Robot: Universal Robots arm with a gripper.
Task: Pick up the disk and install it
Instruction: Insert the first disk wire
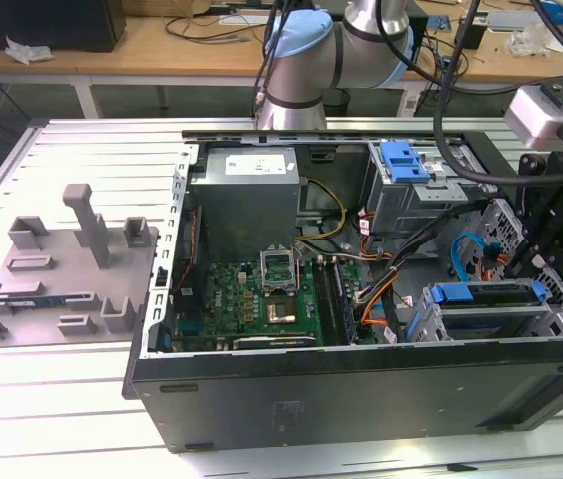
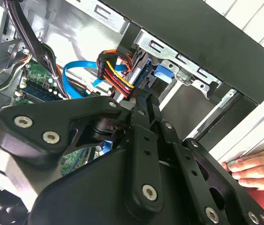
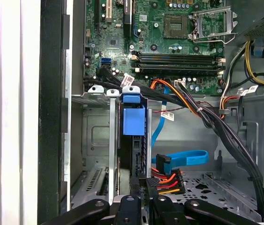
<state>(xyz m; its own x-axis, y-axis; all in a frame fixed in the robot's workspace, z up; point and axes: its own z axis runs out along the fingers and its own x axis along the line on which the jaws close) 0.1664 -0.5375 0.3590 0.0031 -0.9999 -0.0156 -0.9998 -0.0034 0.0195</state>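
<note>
The disk (image 3: 133, 123) stands on edge in a slot of the drive cage (image 3: 97, 140); its blue frame shows at the end toward the motherboard (image 3: 169, 42), and its dark body runs back between the cage's metal walls. In the exterior view that cage sits in the corner of the open computer case (image 1: 361, 399), at its near edge and the exterior view's right. The gripper (image 3: 143, 186) is at the disk's other end, just beside or touching it; whether it is clamped on the disk or free of it cannot be told.

A power plug (image 3: 167, 180) with red, orange and yellow wires lies just beside the gripper; a flat blue data cable (image 3: 183, 159) loops over the case floor next to the cage; a bundle of black cables runs from the motherboard's edge past the cage.

Along the case's far edge sit a grey power supply (image 1: 247, 190) and a second cage holding a blue bracket (image 1: 406, 162); the arm (image 1: 311, 60) rises behind that edge.

The case lies on its side on a white slatted table (image 1: 62, 399); a grey fixture (image 1: 62, 269) with upright posts stands near the table's edge at the exterior view's left, right beside the case. In the second wrist view a person's hand (image 2: 253, 168) rests on the table, just beside the case's outer wall.
</note>
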